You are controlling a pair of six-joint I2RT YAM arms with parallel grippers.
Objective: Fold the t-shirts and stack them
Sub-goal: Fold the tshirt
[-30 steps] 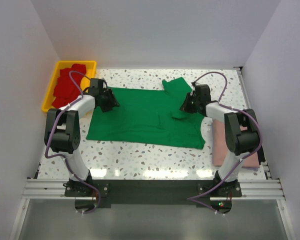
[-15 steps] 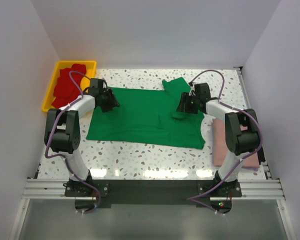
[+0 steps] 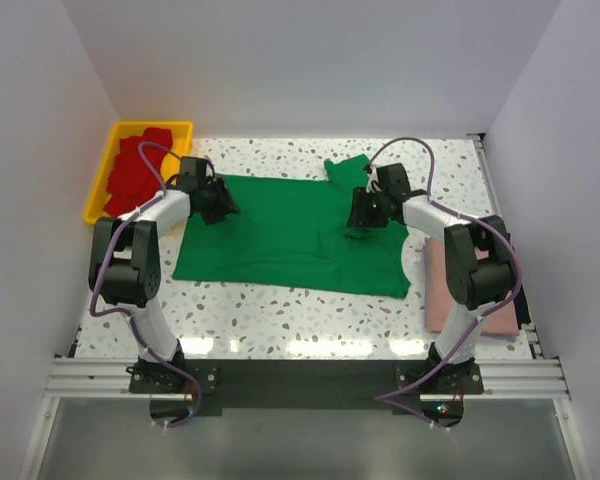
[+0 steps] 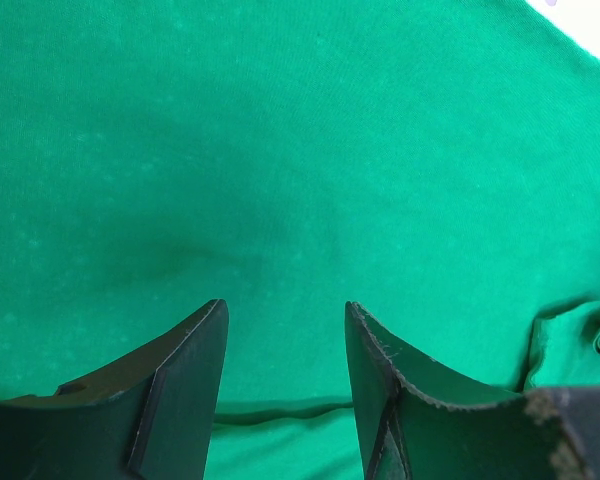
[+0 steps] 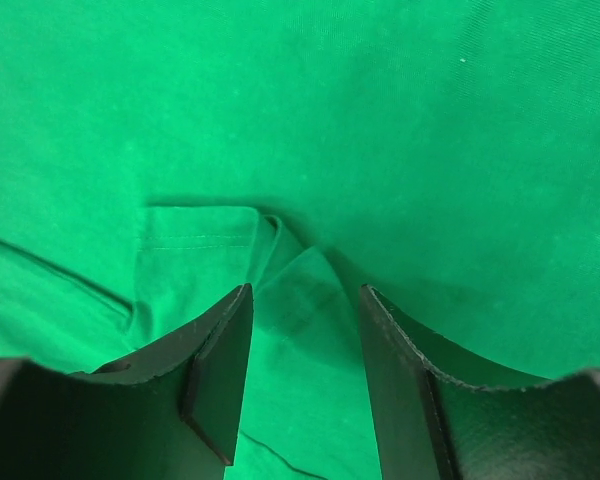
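Note:
A bright green t-shirt (image 3: 285,228) lies spread on the speckled table. My left gripper (image 3: 223,203) is open over its left edge; the left wrist view shows the open gripper (image 4: 283,312) above flat green cloth (image 4: 280,150) with a hem line between the fingers. My right gripper (image 3: 358,216) is open over a folded sleeve on the shirt's right side; the right wrist view shows the open gripper (image 5: 305,295) just above a crumpled green fold (image 5: 280,270). A dusty pink t-shirt (image 3: 442,285) lies folded at the right. Red t-shirts (image 3: 135,175) fill the tray.
A yellow plastic tray (image 3: 102,172) stands at the back left corner. White walls close in the table on three sides. The arm bases sit on a rail at the near edge.
My right gripper has opened over the green shirt's folded sleeve. The left arm has not moved.

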